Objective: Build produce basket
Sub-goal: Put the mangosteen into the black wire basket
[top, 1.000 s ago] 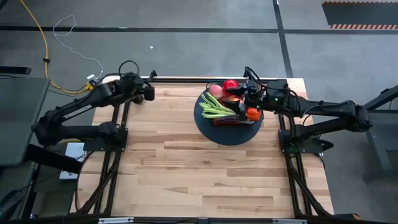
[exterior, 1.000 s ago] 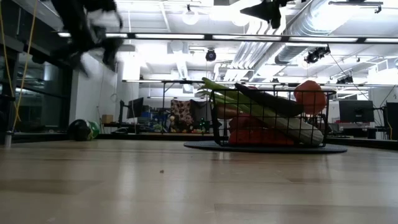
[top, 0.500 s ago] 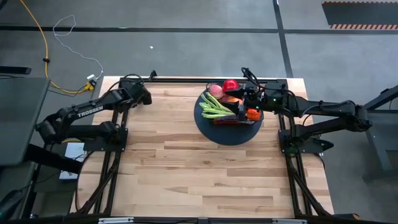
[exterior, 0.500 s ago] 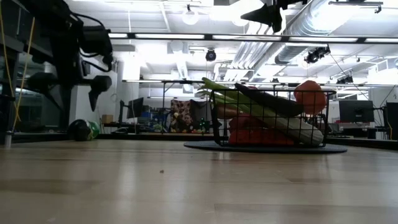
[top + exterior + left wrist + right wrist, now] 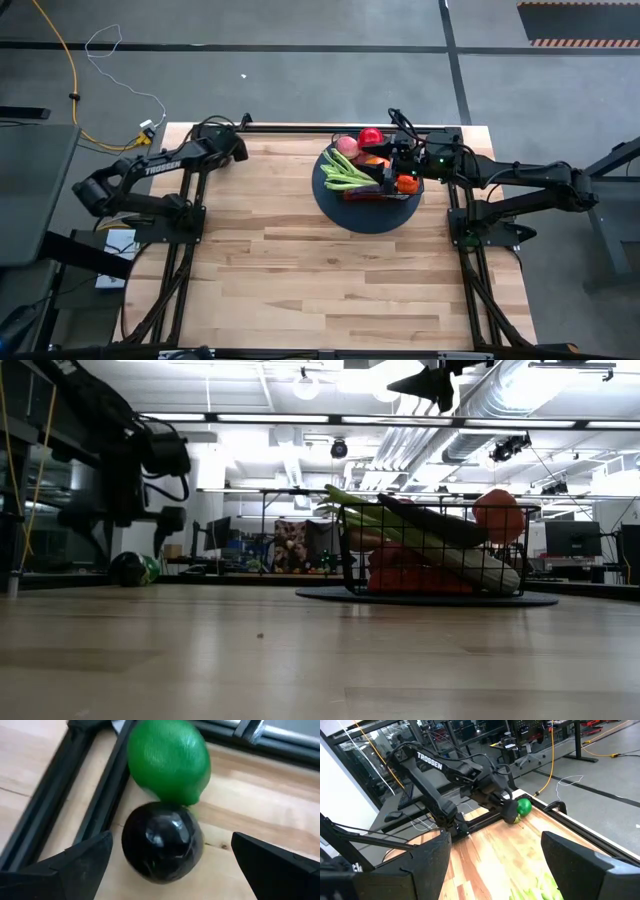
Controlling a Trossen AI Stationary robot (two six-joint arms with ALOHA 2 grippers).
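The black wire basket (image 5: 372,172) stands on its dark round disc (image 5: 365,215) at the table's far right. It holds pale green celery (image 5: 344,171), a pink dragon fruit (image 5: 346,146), a red piece (image 5: 371,136) and an orange piece (image 5: 406,183). A green round fruit (image 5: 169,761) and a black round fruit (image 5: 162,842) lie touching by the far-left corner rail. My left gripper (image 5: 171,840) hovers open above the black one, a finger on each side. My right gripper (image 5: 404,163) hangs open over the basket's right side, clear of the produce.
Black frame rails (image 5: 95,785) run right beside the two loose fruits at the far-left corner. In the low view the basket (image 5: 430,550) is heaped above its rim. Bare wooden tabletop (image 5: 300,270) spreads across the middle and near side.
My left gripper has come down at the far-left corner toward the green and black fruits, with its arm folding back toward the table's left edge. The right arm and the basket have kept still.
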